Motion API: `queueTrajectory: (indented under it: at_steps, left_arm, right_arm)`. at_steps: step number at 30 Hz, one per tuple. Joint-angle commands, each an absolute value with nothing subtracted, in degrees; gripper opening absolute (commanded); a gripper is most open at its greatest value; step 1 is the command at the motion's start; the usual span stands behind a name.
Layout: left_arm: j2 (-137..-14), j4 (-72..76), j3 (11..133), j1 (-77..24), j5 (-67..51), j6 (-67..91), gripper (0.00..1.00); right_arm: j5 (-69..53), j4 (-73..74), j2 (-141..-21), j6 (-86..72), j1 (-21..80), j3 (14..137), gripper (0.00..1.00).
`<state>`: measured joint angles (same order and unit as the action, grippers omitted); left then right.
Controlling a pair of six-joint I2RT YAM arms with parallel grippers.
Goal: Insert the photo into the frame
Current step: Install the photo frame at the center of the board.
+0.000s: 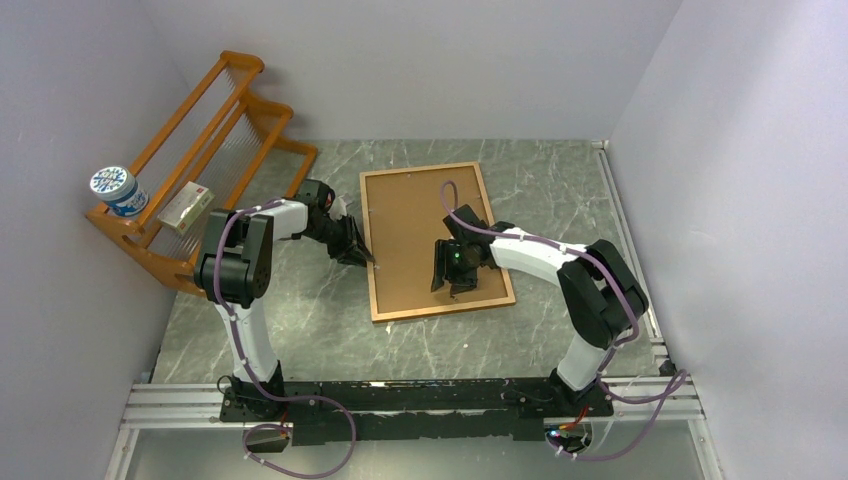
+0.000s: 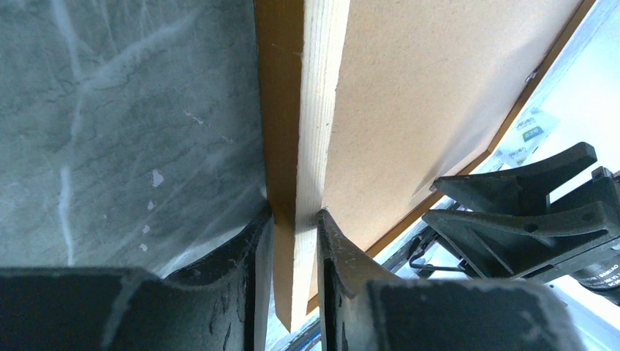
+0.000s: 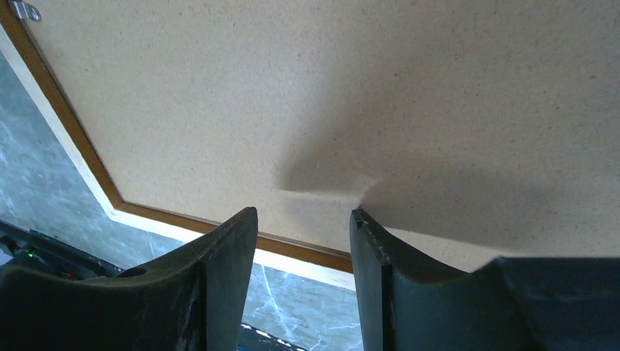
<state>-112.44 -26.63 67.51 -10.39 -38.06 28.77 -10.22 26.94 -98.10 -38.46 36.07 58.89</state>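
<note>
The orange-brown wooden frame [image 1: 420, 170] lies back side up on the table, with the plain brown backing board [image 1: 410, 230] set in it. The photo is hidden. My left gripper [image 1: 362, 255] is shut on the frame's left rail, which the left wrist view shows as a pale wood strip [image 2: 307, 110] pinched between the fingers [image 2: 294, 219]. My right gripper [image 1: 453, 283] is open over the board's lower right part. In the right wrist view its fingertips [image 3: 303, 216] rest at the board [image 3: 365, 95], near the frame's rim [image 3: 73, 139], with nothing between them.
An orange wooden shelf rack [image 1: 200, 150] stands at the back left, holding a blue-and-white tin [image 1: 118, 190] and a small box [image 1: 186, 208]. Grey walls close in on three sides. A metal clip [image 3: 25, 10] sits on the frame's back edge.
</note>
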Motion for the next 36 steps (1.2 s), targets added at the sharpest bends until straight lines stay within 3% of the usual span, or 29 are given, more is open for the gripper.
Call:
queueTrajectory:
  at_steps: [1, 8, 36]
  left_arm:
    - [-114.45, -27.86, 68.29, -11.46, -36.5, 28.96, 0.2]
    - [-115.03, -27.49, 68.12, -11.51, -37.17, 29.27, 0.2]
    - [-114.96, -27.42, 67.58, -11.6, -36.75, 29.53, 0.19]
  right_arm:
    - [-9.66, 33.14, -97.59, -36.44, 36.65, 59.69, 0.53]
    - [-3.74, 31.02, -93.1, -37.0, 37.04, 59.89, 0.55]
    - [-11.23, 33.16, -96.92, -33.21, 39.41, 57.85, 0.57]
